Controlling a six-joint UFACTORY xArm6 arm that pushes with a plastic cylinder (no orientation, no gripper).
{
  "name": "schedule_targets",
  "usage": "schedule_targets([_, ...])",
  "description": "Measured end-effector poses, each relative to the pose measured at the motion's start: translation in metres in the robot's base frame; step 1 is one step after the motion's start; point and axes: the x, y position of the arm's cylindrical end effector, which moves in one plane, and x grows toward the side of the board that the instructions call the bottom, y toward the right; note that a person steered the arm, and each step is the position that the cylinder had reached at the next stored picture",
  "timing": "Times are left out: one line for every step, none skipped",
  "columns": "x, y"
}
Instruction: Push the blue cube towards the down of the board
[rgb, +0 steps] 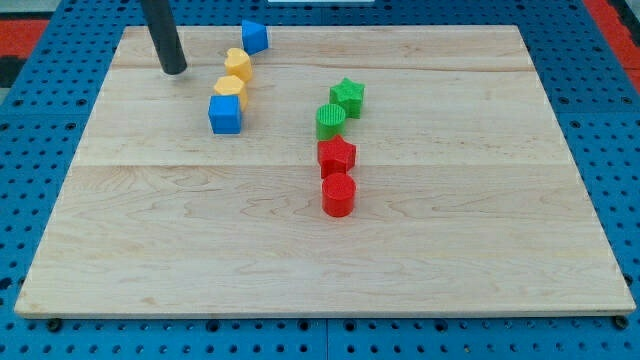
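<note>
The blue cube (225, 114) sits on the wooden board (420, 250) in the upper left part of the view. A yellow block (230, 88) touches its top edge, and a second yellow block (237, 63) lies just above that one. My tip (174, 70) is on the board up and to the left of the blue cube, about a block's width apart from it and level with the upper yellow block.
A blue wedge-like block (254, 37) lies near the board's top edge. A green star (348, 96), a green cylinder (330, 121), a red star (336, 155) and a red cylinder (338, 195) form a chain at the centre. Blue pegboard (60, 60) surrounds the board.
</note>
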Motion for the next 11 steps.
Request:
schedule_targets([0.012,0.036])
schedule_targets([0.043,0.064])
schedule_targets([0.074,0.082])
schedule_targets([0.118,0.083])
schedule_targets([0.160,0.083])
schedule_targets([0.169,0.064])
schedule_targets([0.133,0.066])
schedule_targets([0.121,0.060])
schedule_targets([0.117,0.042])
schedule_targets([0.124,0.054])
schedule_targets([0.148,0.053])
